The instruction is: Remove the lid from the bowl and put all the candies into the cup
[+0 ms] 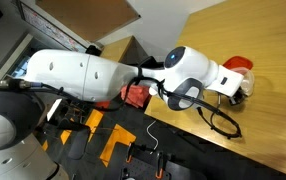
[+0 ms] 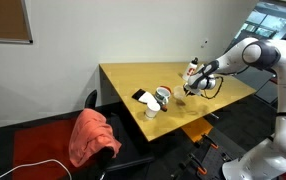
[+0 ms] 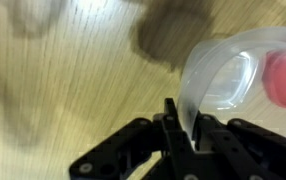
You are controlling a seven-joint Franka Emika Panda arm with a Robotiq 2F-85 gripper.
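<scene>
Hand is narrow, fingers pinched on the rim of the lid. It's thin see-thru plastic, and the rim appears to run between the two fingers in wrist view. Lid looks light, a bit flexy, prob. slippery. The lid is broad & smooth, so a rim pinch is the only real hold. I'd go modest on squeeze: too hard & it bows or pops out. Lid sits tilted; can't tell if it's clear of the worktop or touching it. Red blur shows thru the lid at the right edge: bowl or candy, can't say. In an exterior view the bowl is red & just beside the hand. Cup is white, well apart from the hand, near the worktop's front corner. Candies are too small to make out. Bowl looks shallow & stiff. For tipping I'd take it by the rim, slowly, as contents may roll.
</scene>
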